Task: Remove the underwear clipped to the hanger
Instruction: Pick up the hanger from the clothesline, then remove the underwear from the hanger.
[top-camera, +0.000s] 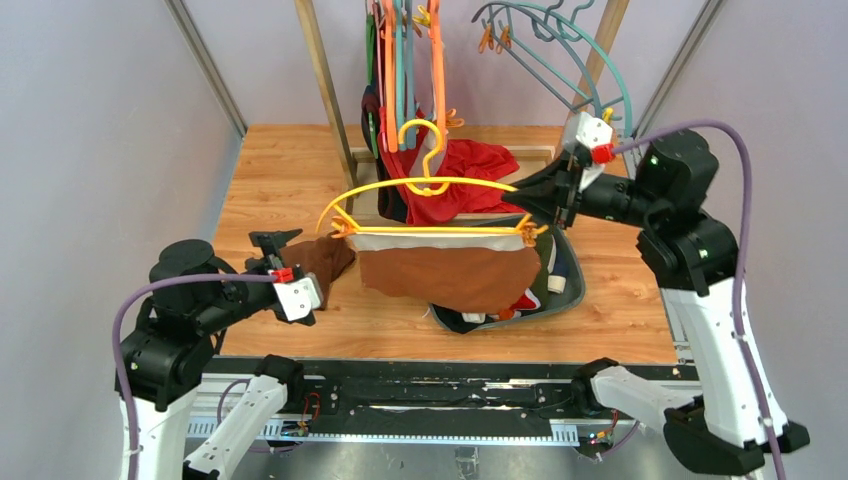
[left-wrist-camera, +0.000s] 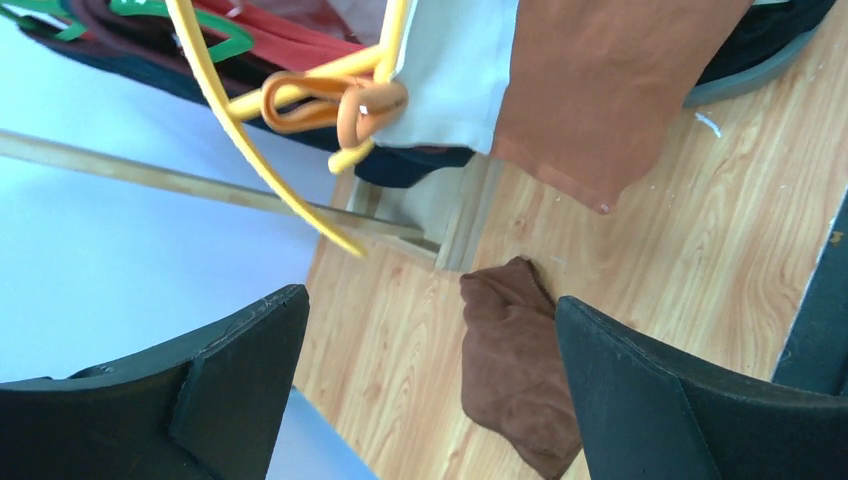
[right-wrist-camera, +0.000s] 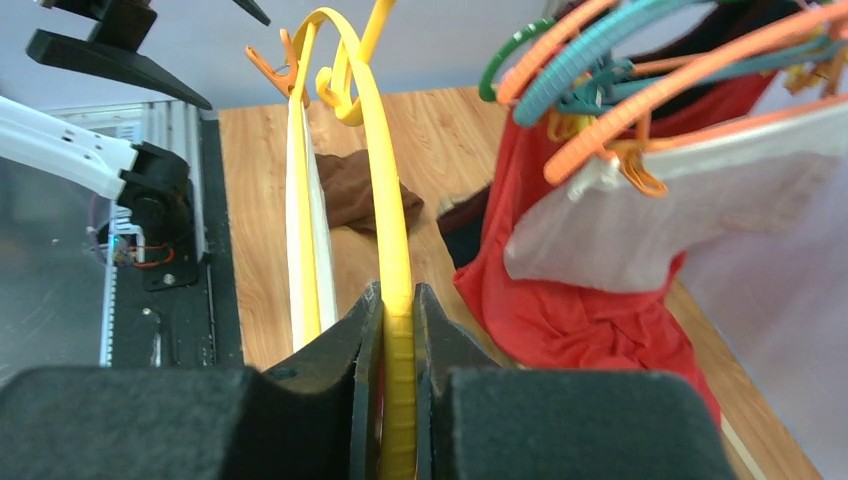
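A yellow hanger (top-camera: 430, 183) hangs in mid-air over the table, and my right gripper (top-camera: 527, 195) is shut on its right end. The right wrist view shows the yellow bar (right-wrist-camera: 385, 180) pinched between the jaws of the right gripper (right-wrist-camera: 398, 295). Brown underwear with a white waistband (top-camera: 450, 270) hangs from the hanger by an orange clip (left-wrist-camera: 350, 105) at the left end and another (top-camera: 527, 232) at the right. My left gripper (top-camera: 285, 252) is open, left of the underwear (left-wrist-camera: 600, 90). Nothing sits between the jaws of the left gripper (left-wrist-camera: 430, 300).
A dark brown cloth (top-camera: 325, 262) lies on the wooden table below the left gripper. Below the underwear a dark tray (top-camera: 570, 290) holds other garments. Behind hang a red cloth (top-camera: 465, 175) and a rack of coloured hangers (top-camera: 400, 60). A teal hanger (top-camera: 560, 50) is at the back right.
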